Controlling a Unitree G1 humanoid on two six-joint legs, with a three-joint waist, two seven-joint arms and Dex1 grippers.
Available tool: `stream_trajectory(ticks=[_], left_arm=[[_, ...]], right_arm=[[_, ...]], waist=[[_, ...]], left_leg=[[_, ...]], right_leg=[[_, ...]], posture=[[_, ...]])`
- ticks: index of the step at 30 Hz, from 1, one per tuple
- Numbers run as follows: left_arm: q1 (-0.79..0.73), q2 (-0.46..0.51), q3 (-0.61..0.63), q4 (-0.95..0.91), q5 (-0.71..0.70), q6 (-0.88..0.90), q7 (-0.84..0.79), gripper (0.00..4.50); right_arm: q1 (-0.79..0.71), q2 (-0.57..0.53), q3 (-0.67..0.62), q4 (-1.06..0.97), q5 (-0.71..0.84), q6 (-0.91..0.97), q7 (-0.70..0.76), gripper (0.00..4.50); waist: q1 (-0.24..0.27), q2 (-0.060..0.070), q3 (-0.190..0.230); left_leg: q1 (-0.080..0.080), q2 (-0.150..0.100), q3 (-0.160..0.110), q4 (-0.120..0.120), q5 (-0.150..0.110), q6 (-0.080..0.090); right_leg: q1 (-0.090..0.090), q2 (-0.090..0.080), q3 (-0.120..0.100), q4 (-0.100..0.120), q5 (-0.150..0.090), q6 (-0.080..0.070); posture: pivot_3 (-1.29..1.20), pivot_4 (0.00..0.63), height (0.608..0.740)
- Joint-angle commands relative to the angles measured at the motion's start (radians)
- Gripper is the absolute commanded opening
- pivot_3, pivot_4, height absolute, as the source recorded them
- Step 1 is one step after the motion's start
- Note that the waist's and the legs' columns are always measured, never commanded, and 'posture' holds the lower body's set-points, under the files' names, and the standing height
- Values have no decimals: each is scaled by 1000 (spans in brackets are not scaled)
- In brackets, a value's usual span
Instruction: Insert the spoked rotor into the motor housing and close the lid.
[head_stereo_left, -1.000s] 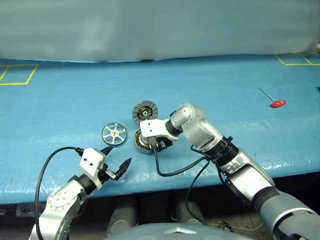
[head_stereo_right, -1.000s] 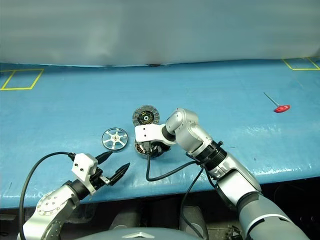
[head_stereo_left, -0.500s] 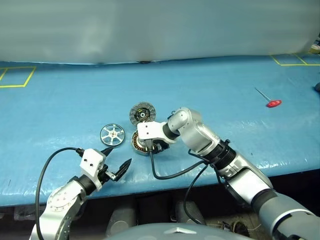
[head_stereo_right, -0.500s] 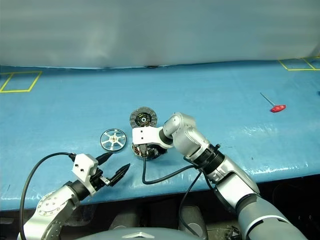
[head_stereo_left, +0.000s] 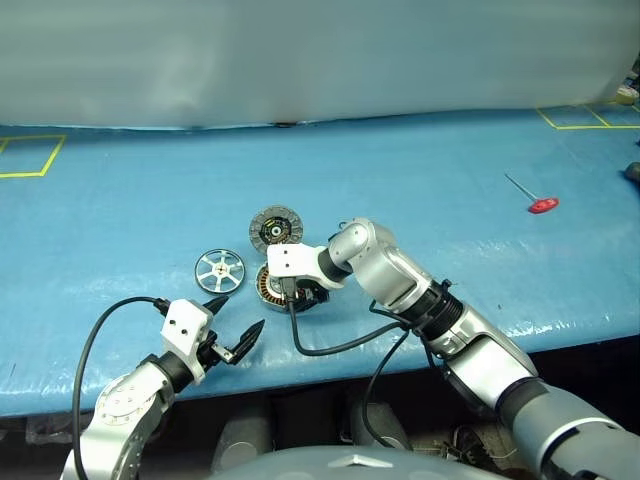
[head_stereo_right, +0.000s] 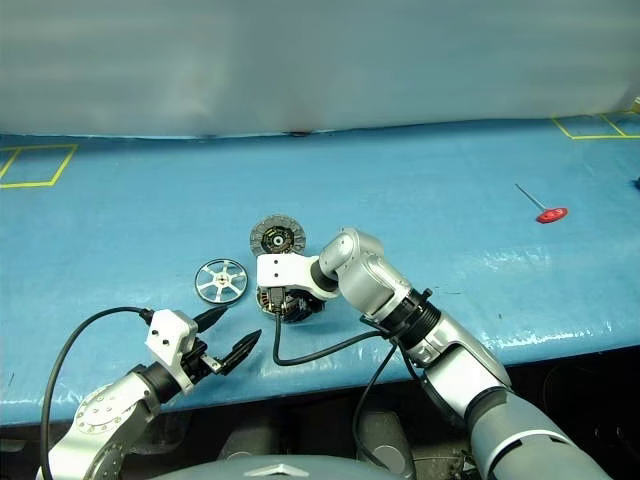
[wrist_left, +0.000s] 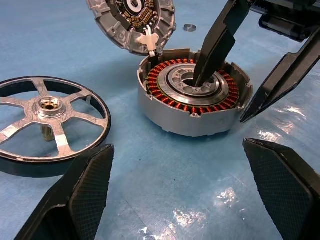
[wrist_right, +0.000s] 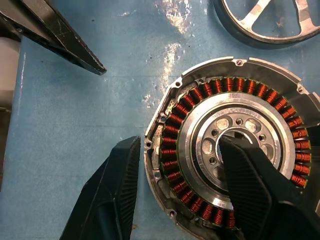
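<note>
The motor housing (wrist_left: 192, 120), a grey cup with copper windings, stands on the blue mat. My right gripper (wrist_right: 178, 141) straddles its wall: one finger (wrist_left: 212, 50) sits in the silver centre hole, the other (wrist_right: 112, 195) stands just outside the rim, a sliver off it. The lid (head_stereo_left: 275, 228) lies striped face up, touching the housing's far side. Left of the housing lies the flat spoked rotor (head_stereo_left: 220, 270). My left gripper (head_stereo_left: 240, 312) hovers open near the table's front edge, pointing at housing and rotor, nothing between its fingers.
A small metal ring (wrist_left: 189, 28) lies beyond the housing beside the lid. A red-handled tool (head_stereo_left: 542, 205) rests far to the right. Yellow tape squares (head_stereo_left: 25, 155) mark the mat's far corners. The table's front edge runs just below my left gripper.
The whole picture has slid left as the camera moved. Housing, lid and rotor keep their places, my right gripper stays on the housing, and the left arm is still.
</note>
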Motion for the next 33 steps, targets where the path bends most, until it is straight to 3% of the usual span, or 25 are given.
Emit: stream_trajectory(ticks=[1,10,33], left_arm=[[-2,-3,-3,-4,0,-16,-7,4500],[-3,-1,-7,0,-2,-17,-11,4500],[-3,-3,-10,10,-1,-20,-24,4500]], right_arm=[[-12,2,25,-19,40,-2,19,2618],[-58,-31,32,-59,69,-13,16,2618],[-91,-98,50,-80,94,-52,-5,2618]], waist=[[0,0,0],[2,0,1],[13,1,3]], left_leg=[[0,0,0,0,0,0],[-15,0,1,0,0,-1],[-16,0,1,1,0,-1]], right_leg=[[0,0,0,0,0,0],[-10,2,0,1,1,3],[-10,6,0,0,1,2]], posture=[[0,150,740],[0,150,740],[0,150,740]])
